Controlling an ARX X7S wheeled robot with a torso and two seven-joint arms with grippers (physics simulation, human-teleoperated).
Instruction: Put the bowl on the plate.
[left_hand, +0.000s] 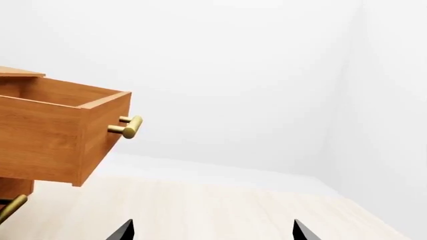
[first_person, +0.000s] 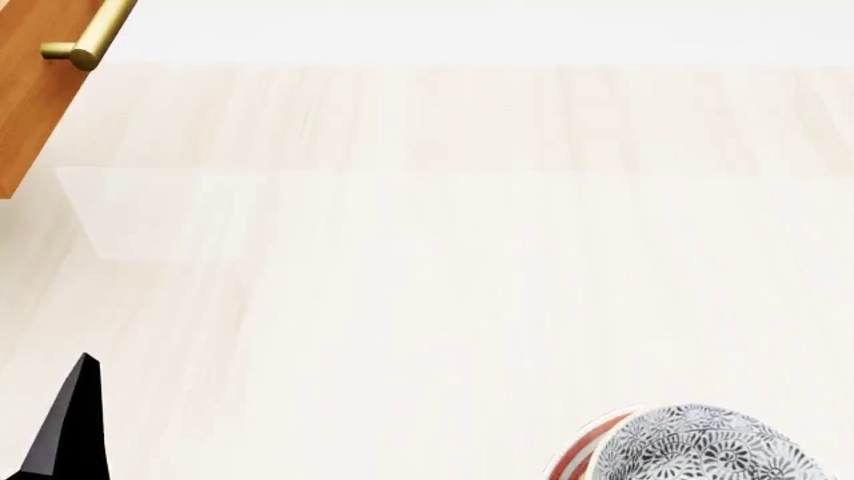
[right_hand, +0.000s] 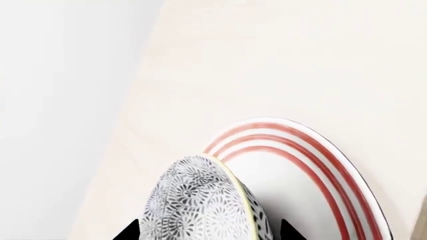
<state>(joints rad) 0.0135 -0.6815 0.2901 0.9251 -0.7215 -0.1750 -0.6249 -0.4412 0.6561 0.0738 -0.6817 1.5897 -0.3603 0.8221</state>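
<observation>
At the bottom edge of the right wrist view, the right gripper shows only as two dark finger tips, one on each side of the bowl. The bowl shows in the gap between them, but the fingers stand wide open and are not closed on it. The bowl is tilted, its patterned inside toward the camera and its rim curving around it, and it overlaps the near left part of the plate. Whether it touches the plate cannot be told. The plate lies flat on the pale wooden desk, its red rings curving from the frame's centre to the lower right.

In the head view the bowl sits at the bottom right corner, with a sliver of the plate's red-ringed rim showing at its left. A dark finger of the left arm rises at the lower left, well apart from the bowl.

In the left wrist view the left gripper shows two dark tips set wide apart with nothing between them. Beyond, at the left, a wooden drawer stands pulled out, its brass handle facing the white wall.
</observation>
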